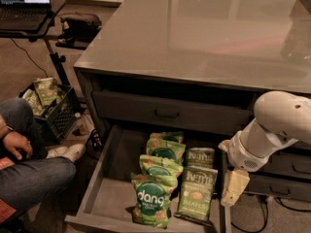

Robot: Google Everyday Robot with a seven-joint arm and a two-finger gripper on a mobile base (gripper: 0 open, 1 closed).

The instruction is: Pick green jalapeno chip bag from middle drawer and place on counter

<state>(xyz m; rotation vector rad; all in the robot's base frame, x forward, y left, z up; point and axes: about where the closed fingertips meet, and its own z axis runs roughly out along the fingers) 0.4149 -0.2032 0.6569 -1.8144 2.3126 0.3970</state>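
Observation:
The middle drawer (112,181) is pulled open below the glossy grey counter (209,33). The dark olive-green jalapeno chip bag (197,194) lies at the drawer's front right, label up, with a second similar Kettle bag (200,158) behind it. Several brighter green "dang" bags (151,199) lie in a row to its left. My gripper (234,186), pale yellow on a white arm (274,127), hangs just outside the drawer's right side wall, level with the jalapeno bag and a little right of it. It holds nothing.
A closed drawer front with a metal pull (167,113) sits above the open drawer. Stacked dark drawers (284,178) stand behind my arm. A seated person's leg and hand (29,171) are at the left, near a black crate of bags (48,106) and a laptop stand (24,6).

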